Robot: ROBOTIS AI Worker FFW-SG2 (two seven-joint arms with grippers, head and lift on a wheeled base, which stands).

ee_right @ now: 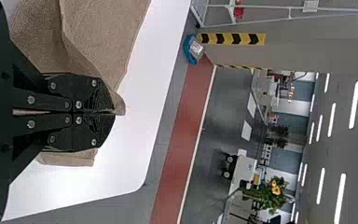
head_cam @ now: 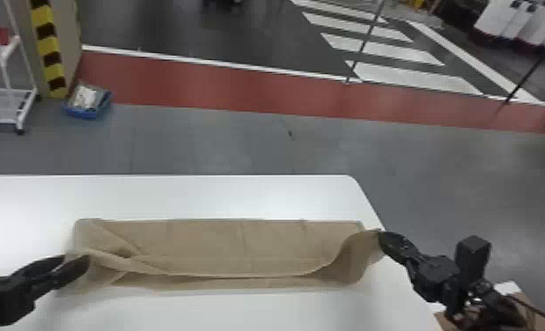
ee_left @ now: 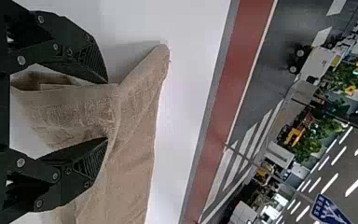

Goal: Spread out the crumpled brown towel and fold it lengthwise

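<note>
Well, widest of all is the white desk [head_cam: 222,193], and across its middle stretches the brown towel [head_cam: 249,246], creased at its left end and partly doubled over on its near side, its right end reaching the desk's right edge. Over that creased end the left gripper [head_cam: 75,259] stands wide, cloth between its fingers; at the right edge, the right gripper [head_cam: 382,238] pinches a lifted bit of towel.
</note>
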